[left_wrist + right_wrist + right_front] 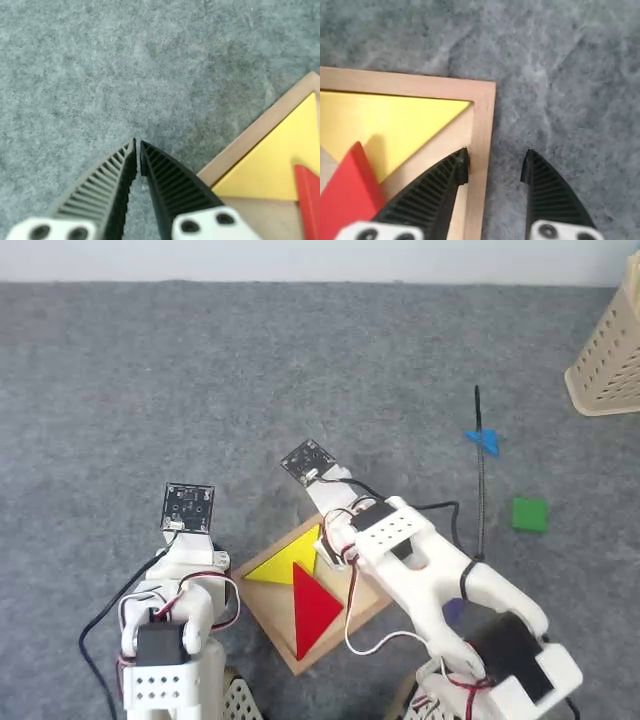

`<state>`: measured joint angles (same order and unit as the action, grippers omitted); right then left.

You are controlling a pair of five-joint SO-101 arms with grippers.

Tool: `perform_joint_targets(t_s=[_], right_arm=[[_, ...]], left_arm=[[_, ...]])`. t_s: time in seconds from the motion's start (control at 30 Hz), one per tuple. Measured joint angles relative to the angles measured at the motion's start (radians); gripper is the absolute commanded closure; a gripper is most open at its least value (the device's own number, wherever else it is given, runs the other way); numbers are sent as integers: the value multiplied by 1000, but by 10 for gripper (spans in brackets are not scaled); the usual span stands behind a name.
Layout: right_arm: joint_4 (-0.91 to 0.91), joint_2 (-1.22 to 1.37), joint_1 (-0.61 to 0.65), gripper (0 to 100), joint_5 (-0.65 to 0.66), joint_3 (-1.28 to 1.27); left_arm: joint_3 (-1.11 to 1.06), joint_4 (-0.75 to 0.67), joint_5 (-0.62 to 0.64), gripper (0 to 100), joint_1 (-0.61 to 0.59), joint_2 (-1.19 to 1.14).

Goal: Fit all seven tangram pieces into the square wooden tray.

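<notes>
Right end effector point(495, 165) hangs open and empty over the tray point(485, 125) rim; I judge the green square point(529, 514) light, rigid, thin: pinch across its flat edges.

Square wooden tray point(264, 626): sits corner-on, flat on counter. Yellow lg. triangle point(285, 562) lies inside at far corner; red lg. triangle point(313, 608) inside, tip overlapping yellow. Blue sm. triangle point(484, 441) and green square point(529, 514) lie outside, well apart from tray.

Right gripper point(494, 167) parted astride wooden tray point(484, 130) rim; yellow triangle point(385, 125), red triangle point(347, 187) inside
</notes>
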<state>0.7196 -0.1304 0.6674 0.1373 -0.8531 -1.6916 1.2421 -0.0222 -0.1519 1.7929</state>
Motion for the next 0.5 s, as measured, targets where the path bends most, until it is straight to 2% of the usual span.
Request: perform_joint_targets(t_s=[0.2,0.3,0.5], right_arm=[[-9,9,-15,964,0,6],[-9,17,-71,960,0,15],[-15,29,-273,961,-2,43]], left_arm=[[0,0,0,989,0,0],[0,0,0,989,0,0],[0,0,0,989,0,0]])
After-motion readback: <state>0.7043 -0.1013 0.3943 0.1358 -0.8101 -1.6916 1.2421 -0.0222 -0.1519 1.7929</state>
